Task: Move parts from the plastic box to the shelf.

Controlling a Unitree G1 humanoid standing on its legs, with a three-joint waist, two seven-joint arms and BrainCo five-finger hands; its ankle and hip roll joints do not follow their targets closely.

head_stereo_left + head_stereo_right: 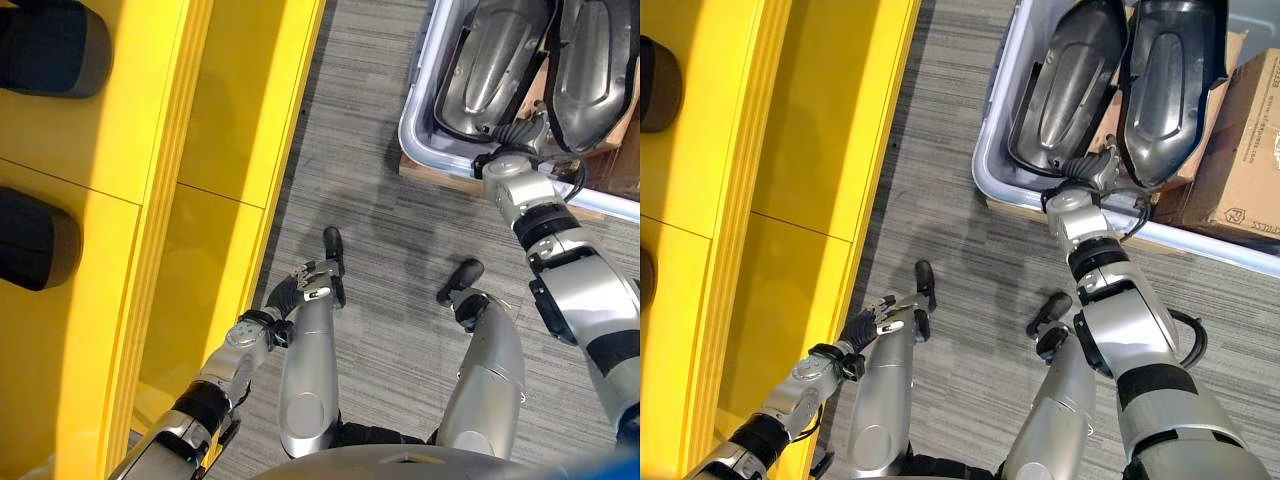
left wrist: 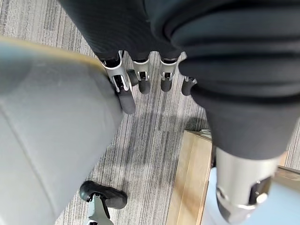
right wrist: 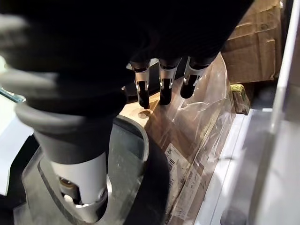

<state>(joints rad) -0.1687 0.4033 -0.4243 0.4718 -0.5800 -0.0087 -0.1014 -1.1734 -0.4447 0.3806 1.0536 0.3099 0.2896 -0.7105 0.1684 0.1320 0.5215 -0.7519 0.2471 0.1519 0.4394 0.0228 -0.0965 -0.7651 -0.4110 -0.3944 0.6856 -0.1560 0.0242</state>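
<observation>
The grey plastic box [image 1: 992,168] stands on the floor at the upper right. Two dark grey moulded parts lie in it side by side, the left part [image 1: 1070,80] and the right part [image 1: 1170,70]. My right hand [image 1: 1092,165] reaches over the box's near rim, between the two parts' lower ends. In the right wrist view its fingers [image 3: 161,89] hang straight past the left part's rim [image 3: 140,154], with the thumb [image 3: 82,187] on the rim's other side, not closed. My left hand [image 1: 300,285] hangs low beside the yellow shelf [image 1: 120,150], fingers relaxed and holding nothing.
Two dark parts [image 1: 50,45] [image 1: 35,240] lie on the yellow shelf at the left. A cardboard box [image 1: 1240,150] sits against the parts' right side. A clear plastic bag [image 3: 201,117] lies beside them. The plastic box rests on a wooden board [image 1: 440,175]. Grey carpet [image 1: 350,130] runs between shelf and box.
</observation>
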